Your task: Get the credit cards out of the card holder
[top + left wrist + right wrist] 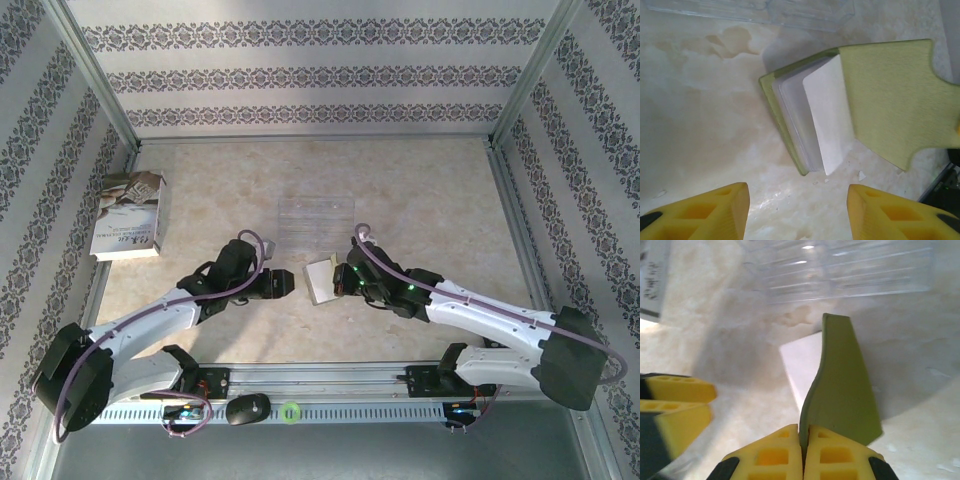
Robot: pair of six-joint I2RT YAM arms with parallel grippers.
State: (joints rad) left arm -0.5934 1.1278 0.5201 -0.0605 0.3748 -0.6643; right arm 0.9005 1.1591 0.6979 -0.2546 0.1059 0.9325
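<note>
Card holder [890, 95]: flap pinched in right gripper [804, 432], likely steadying it; left gripper [797, 210] parted, empty, facing protruding white card [827, 115].

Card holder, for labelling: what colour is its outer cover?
The card holder is yellow-green outside, clearest in the left wrist view.

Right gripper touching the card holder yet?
Touching. The right wrist view shows the right gripper shut on the card holder, its yellow-green flap pinched edge-on between the jaws.
</note>
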